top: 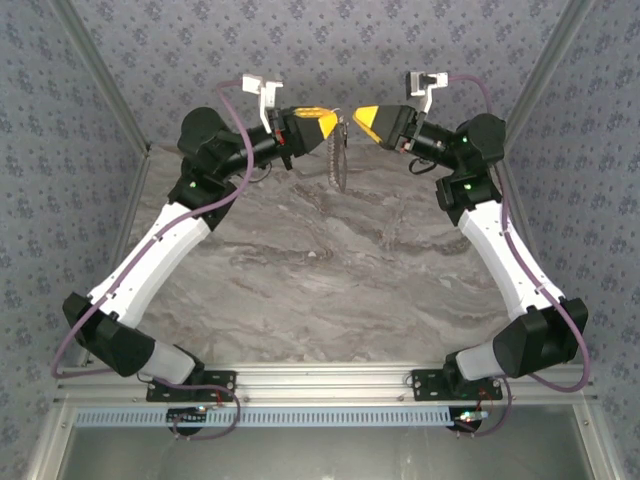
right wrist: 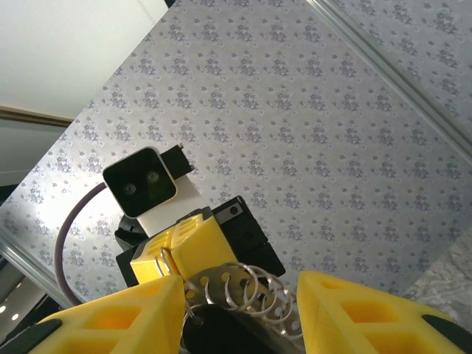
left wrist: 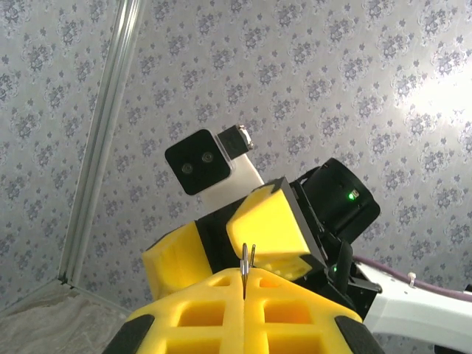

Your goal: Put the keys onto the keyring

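Carefully is the way here: the left jaws are pinched tight on the top of the keyring (top: 337,160), which hangs in the air between the two arms, well above the far side of the bench (top: 320,300). The right jaws stand partly apart, with the keyring's chain-like links hanging just beyond their tips and nothing clearly gripped. I cannot make out the dark key among the links, so I cannot tell whether it is threaded on. To do this well, I judge that the right jaws should close slowly on one link only, square to it, against a firm left grip; a skewed pinch could twist the loop free or drop it.
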You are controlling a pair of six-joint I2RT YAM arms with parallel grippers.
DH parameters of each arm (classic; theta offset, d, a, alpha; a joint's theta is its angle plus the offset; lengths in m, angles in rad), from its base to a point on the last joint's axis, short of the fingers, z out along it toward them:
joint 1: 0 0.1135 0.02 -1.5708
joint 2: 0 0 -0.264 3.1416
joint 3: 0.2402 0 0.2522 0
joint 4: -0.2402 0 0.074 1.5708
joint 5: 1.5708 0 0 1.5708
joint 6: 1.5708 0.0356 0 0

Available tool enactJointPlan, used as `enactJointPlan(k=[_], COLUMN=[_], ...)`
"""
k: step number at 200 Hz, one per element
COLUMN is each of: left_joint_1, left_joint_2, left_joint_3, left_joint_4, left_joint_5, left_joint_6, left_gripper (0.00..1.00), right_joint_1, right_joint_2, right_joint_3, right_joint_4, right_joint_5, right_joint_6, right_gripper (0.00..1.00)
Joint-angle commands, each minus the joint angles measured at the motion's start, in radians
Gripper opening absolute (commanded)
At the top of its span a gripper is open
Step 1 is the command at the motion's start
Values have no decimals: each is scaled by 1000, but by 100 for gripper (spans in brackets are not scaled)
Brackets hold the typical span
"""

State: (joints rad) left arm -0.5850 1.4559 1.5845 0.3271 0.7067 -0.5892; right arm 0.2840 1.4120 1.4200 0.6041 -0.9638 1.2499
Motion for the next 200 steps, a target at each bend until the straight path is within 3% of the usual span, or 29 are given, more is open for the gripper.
enactJointPlan(k=[1, 31, 111, 200], left_joint_1=[-4, -5, -5, -4], left_joint_2=[12, 23, 52, 45], left_joint_3=[4, 10, 14, -10], left_joint_4=[93, 105, 174, 197], left_joint_5=[-19, -21, -50, -68], left_joint_6=[-43, -59, -107, -119], left_gripper=[0, 0, 0, 0], right_joint_1=[12, 24, 42, 103], right_joint_2=[-2, 12, 15, 24], right_joint_3=[-1, 7, -12, -13], right_joint_4=[82, 104, 106, 65], right_joint_5=[17, 21, 12, -4], right_joint_6=[18, 27, 32, 9], right_gripper=[46, 42, 0, 0])
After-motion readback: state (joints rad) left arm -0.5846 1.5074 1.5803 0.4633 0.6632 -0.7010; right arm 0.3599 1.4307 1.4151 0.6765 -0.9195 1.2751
